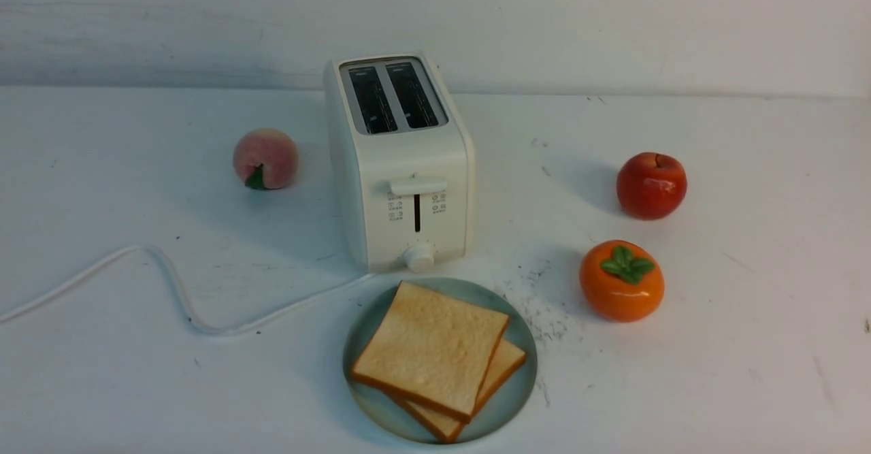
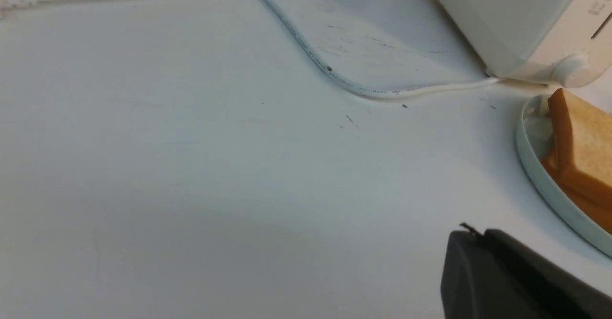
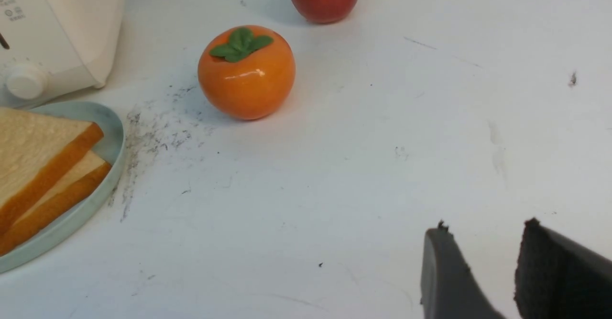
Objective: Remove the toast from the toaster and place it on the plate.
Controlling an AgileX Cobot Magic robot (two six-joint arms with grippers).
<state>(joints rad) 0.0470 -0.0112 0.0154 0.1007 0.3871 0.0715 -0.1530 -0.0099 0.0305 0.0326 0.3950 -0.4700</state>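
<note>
While both slots of the toaster [image 1: 400,161] stand empty, we list two slices of toast [image 1: 432,348] stacked on the plate [image 1: 518,335], just near of the toaster's front. We note the left gripper [image 2: 471,235] with fingers pressed together, holding nothing, above bare table [image 1: 748,372] beside the cord [image 1: 177,284]. We note the right gripper [image 3: 483,235] with a clear gap between its fingers, empty, touching nothing, well right of the plate, near of the persimmon [image 1: 621,280] and apple [image 1: 651,185]. A peach [image 1: 265,158] sits left of the toaster.
</note>
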